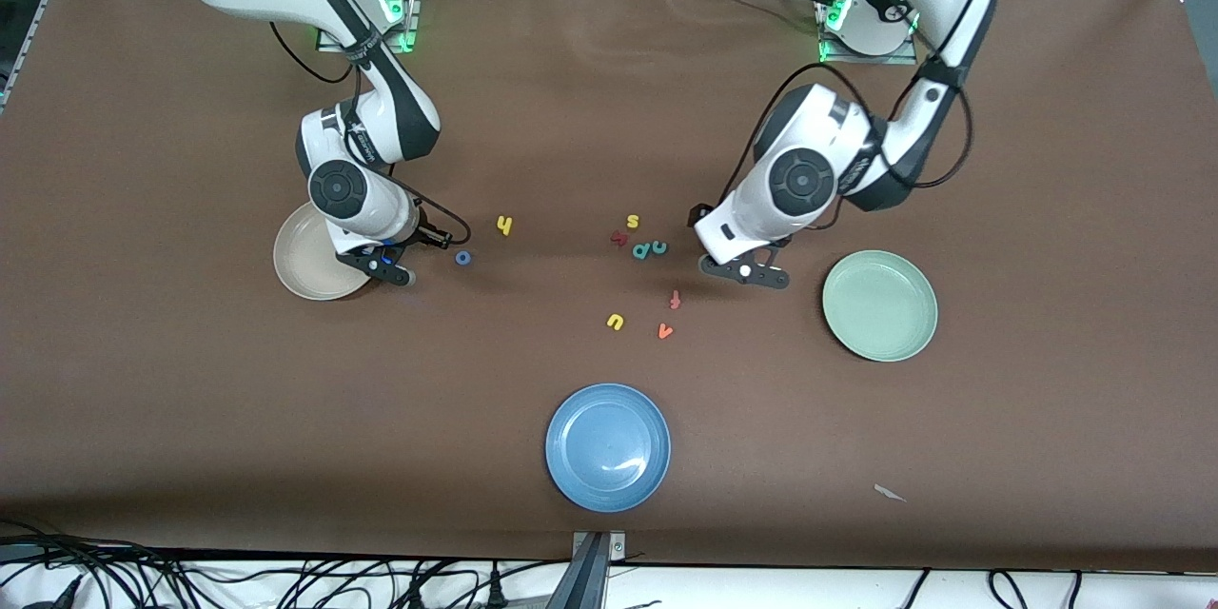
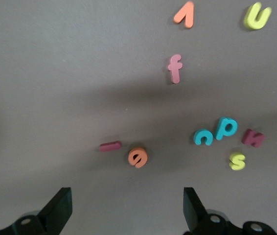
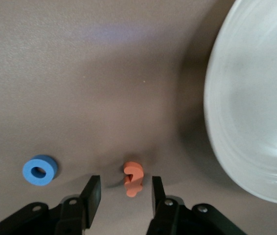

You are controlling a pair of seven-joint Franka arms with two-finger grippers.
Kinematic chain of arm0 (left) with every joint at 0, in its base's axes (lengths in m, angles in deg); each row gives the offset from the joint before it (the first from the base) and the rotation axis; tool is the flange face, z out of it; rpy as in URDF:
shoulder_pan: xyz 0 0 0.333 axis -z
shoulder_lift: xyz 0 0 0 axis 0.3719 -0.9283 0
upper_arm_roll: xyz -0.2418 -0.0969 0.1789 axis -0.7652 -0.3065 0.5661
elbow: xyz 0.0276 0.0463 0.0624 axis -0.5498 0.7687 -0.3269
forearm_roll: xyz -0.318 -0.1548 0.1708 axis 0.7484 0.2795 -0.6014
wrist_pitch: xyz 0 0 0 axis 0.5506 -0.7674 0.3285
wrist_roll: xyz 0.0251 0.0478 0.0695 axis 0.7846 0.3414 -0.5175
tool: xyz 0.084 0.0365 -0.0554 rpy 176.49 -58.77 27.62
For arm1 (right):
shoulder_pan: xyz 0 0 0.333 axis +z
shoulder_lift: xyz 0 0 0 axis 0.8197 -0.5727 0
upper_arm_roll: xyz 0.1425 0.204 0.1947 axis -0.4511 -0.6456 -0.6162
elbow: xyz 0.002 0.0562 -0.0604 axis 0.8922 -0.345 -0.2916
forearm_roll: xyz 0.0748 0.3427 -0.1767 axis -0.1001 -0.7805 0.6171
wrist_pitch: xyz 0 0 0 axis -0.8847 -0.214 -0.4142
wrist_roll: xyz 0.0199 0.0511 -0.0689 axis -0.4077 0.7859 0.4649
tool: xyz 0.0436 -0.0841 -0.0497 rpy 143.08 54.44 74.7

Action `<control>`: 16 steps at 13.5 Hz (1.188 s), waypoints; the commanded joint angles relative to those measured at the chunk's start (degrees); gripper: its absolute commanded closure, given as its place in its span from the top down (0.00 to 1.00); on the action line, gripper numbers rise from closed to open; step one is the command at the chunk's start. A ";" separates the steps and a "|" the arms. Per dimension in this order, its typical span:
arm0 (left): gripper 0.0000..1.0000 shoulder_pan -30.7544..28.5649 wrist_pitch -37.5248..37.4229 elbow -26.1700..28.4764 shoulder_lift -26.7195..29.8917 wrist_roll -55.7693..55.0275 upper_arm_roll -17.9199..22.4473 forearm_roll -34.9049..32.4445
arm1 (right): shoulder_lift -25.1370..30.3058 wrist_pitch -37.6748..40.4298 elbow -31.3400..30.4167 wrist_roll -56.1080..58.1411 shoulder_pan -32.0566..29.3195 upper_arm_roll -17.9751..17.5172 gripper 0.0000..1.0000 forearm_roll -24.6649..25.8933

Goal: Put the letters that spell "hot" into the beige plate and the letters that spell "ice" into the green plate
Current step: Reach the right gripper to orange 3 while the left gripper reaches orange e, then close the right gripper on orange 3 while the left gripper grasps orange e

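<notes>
Straddling orange t, right end effector

o beside beige plate; c close beside p.

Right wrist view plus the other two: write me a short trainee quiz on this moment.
1. True or false: the round pale green plate already holds a letter.
2. Which letter lies between the right gripper fingers, beside the beige plate? A) blue ring o B) small orange t C) yellow h
3. Fill in: the open left gripper hangs near the dark red bar i and an orange rounded ___.
Key: 1 false; 2 B; 3 e.
</notes>
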 commanded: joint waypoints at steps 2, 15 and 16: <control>0.99 1.68 6.63 2.40 -3.17 -1.72 0.24 -0.61 | 0.83 -1.85 -1.71 -0.64 -0.20 -0.22 0.50 -0.10; 0.64 2.30 14.19 6.44 -5.03 -7.88 0.15 -0.61 | 1.96 -1.15 -0.92 -0.90 -0.21 -0.04 0.09 -0.10; 0.64 2.39 14.28 6.53 -5.29 -7.88 0.23 -0.70 | 3.10 -0.63 -0.75 -0.64 -0.29 -0.04 0.09 -0.10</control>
